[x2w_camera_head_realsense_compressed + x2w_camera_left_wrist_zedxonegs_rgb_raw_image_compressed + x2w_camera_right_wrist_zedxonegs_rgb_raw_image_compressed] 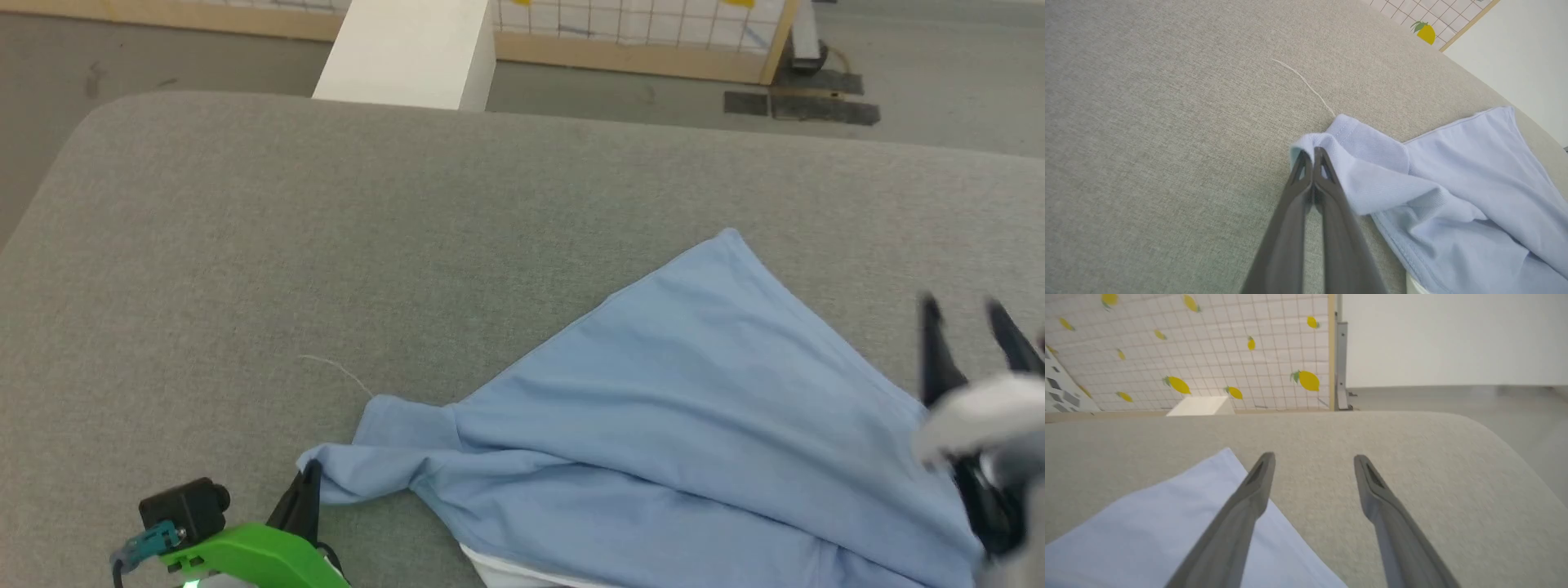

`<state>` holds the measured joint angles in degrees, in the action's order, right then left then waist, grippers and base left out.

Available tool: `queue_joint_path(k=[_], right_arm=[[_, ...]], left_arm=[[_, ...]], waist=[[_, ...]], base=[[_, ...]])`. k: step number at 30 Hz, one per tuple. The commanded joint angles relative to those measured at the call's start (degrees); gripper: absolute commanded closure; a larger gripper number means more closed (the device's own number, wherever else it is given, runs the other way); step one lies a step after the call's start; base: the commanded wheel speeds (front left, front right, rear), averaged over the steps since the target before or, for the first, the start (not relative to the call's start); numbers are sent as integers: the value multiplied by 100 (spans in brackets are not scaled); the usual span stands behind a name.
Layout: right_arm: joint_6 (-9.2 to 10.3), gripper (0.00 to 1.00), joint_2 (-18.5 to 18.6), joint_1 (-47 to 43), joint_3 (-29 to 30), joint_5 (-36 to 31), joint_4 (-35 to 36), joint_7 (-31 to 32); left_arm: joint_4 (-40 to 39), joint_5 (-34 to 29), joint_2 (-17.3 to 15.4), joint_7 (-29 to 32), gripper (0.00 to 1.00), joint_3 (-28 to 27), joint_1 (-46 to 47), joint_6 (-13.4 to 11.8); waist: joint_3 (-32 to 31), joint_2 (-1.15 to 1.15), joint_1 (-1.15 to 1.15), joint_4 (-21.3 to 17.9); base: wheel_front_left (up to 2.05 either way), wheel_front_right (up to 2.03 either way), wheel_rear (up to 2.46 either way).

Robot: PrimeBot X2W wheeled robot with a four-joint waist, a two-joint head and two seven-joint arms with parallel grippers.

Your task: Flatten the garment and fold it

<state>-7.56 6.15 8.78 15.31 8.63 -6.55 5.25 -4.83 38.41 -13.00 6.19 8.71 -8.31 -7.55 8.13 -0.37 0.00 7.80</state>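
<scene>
Grey woven upholstery (245, 269) spreads under both arms, and the light blue short-sleeved polo shirt (694, 408) lies bunched on its near right part. The left gripper (1312, 157) is clamped on a sleeve end at the shirt's left extreme. The right gripper (1312, 473) hovers at the opposite edge with its jaws wide apart, one finger over cloth and the other over bare surface. The shirt's long axis runs between them, so the right arm is nearer the free side.

- Grey woven fabric surface (245, 245), flat top, rounded corners.
- Light blue garment (694, 408) lies rumpled on the near right part, with one corner spread out toward the far edge.
- Thin white thread (1306, 84) lies loose on the fabric, one end at the garment's sleeve.
</scene>
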Motion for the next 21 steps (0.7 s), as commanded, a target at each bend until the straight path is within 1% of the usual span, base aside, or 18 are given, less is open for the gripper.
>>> queue_joint_path(k=[1, 3, 6, 11, 14, 18, 21], right_arm=[[8, 0, 109, 311, -229, 8, -121, -149], [8, 0, 314, 789, -763, -56, -435, -253], [8, 0, 445, 1594, -1279, -70, -1133, -161], [8, 0, 597, 2704, -1646, -74, -2344, 480], [8, 0, 653, 3220, -1785, -107, -2981, 1195], [8, 0, 712, 3729, -1901, -233, -3509, 2164], [8, 0, 744, 3956, -1934, -472, -3824, 3070]], left_arm=[[6, 73, 8, -46, 100, 16, 144, 45], [21, 85, 34, -83, 100, 29, 235, 77], [48, 130, 97, -147, 100, 63, 364, 151], [186, 157, 236, -268, 100, 172, 627, 269], [313, 172, 326, -357, 100, 235, 741, 336], [468, 190, 424, -467, 100, 301, 862, 415], [581, 198, 468, -522, 100, 334, 911, 446]], waist=[[163, 37, 0, 121], [307, 37, 0, 201], [557, 37, 0, 340], [951, 37, 0, 706], [1139, 37, 0, 890], [1299, 37, 0, 1042], [1328, 37, 0, 1090]], base=[[0, 0, 0], [0, 0, 0], [0, 0, 0], [0, 0, 0], [0, 0, 0], [0, 0, 0], [0, 0, 0]])
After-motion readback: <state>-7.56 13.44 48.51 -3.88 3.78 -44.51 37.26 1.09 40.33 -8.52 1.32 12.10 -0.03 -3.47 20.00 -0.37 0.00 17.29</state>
